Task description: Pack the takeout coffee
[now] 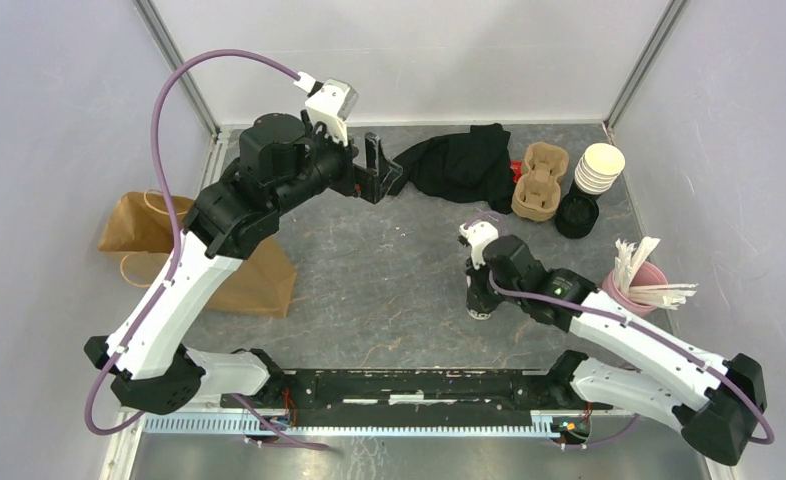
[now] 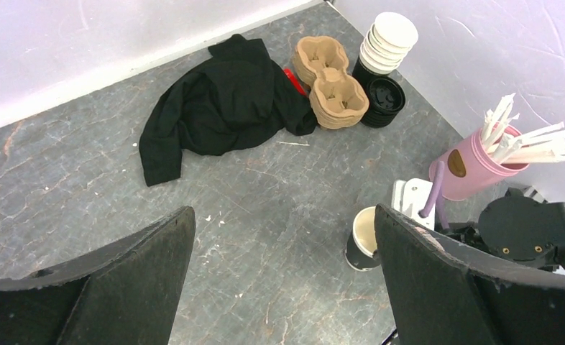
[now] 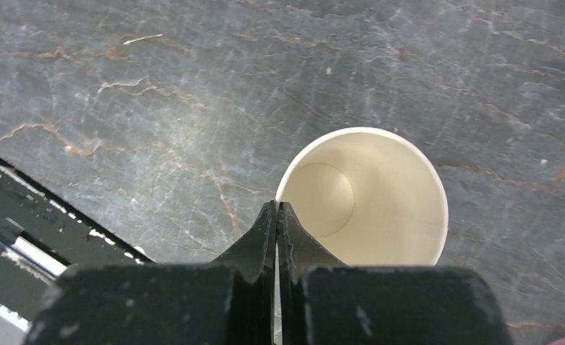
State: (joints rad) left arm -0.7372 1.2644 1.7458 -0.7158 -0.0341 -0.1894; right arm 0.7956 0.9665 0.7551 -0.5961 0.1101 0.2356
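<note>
The right gripper (image 3: 277, 210) is pressed together on the rim of a lidless black paper cup (image 3: 380, 194) (cream inside), one finger outside the wall and one inside. The cup stands upright on the grey table (image 3: 157, 108), right of centre. The left gripper (image 1: 377, 168) hangs spread wide near the back, beside a black cloth (image 1: 464, 160), well apart from the cup.

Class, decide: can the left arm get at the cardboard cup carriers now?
Probably yes. The left gripper hangs nearby, jaws open and empty; the cup carriers lie uncovered, with the black cloth only beside them.
</note>
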